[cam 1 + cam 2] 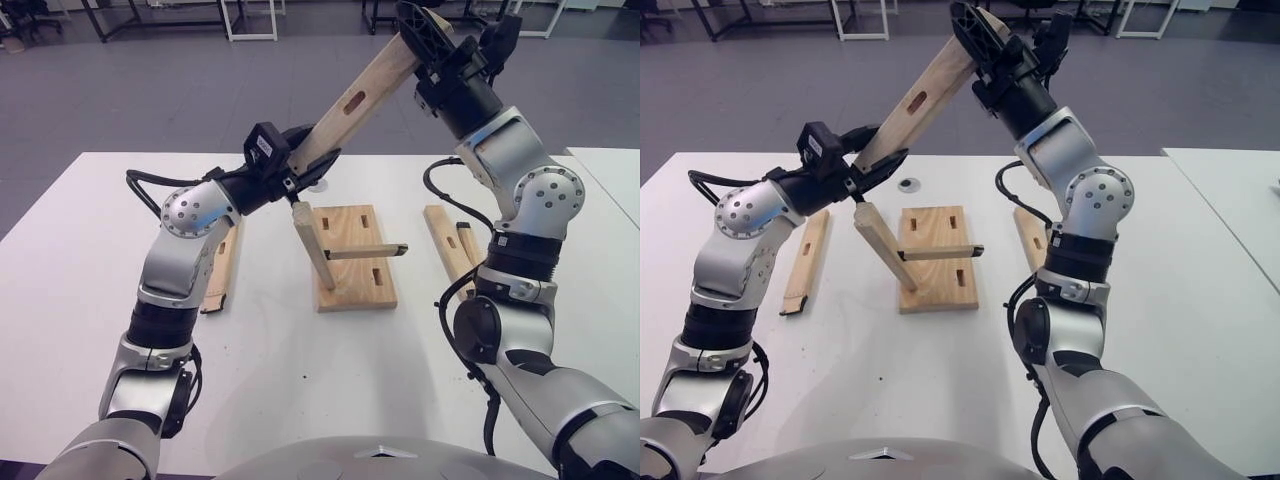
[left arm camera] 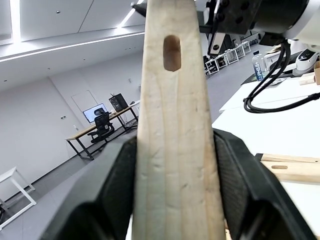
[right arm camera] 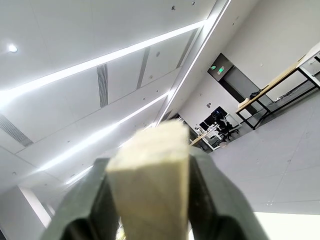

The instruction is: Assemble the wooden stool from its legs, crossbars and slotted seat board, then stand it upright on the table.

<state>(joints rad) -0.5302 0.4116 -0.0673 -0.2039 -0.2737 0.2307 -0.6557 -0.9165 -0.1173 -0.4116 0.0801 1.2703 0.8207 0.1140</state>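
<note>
A long slotted wooden leg [image 1: 355, 100] slants high above the table, held at both ends. My left gripper [image 1: 305, 165] is shut on its lower end, and my right gripper [image 1: 425, 45] is shut on its upper end. In the left wrist view the leg [image 2: 175, 125] runs between the black fingers [image 2: 115, 195]. Below it the slotted seat board [image 1: 355, 285] lies flat with another leg [image 1: 313, 243] leaning up from it and a crossbar [image 1: 365, 251] sticking out sideways. The right wrist view shows the leg's end [image 3: 152, 185] between the fingers.
A loose leg [image 1: 222, 262] lies on the white table [image 1: 80, 260] to the left of the board. Another leg [image 1: 445, 248] and a short piece lie to the right, under my right arm. A small round disc [image 1: 908, 184] rests behind the board.
</note>
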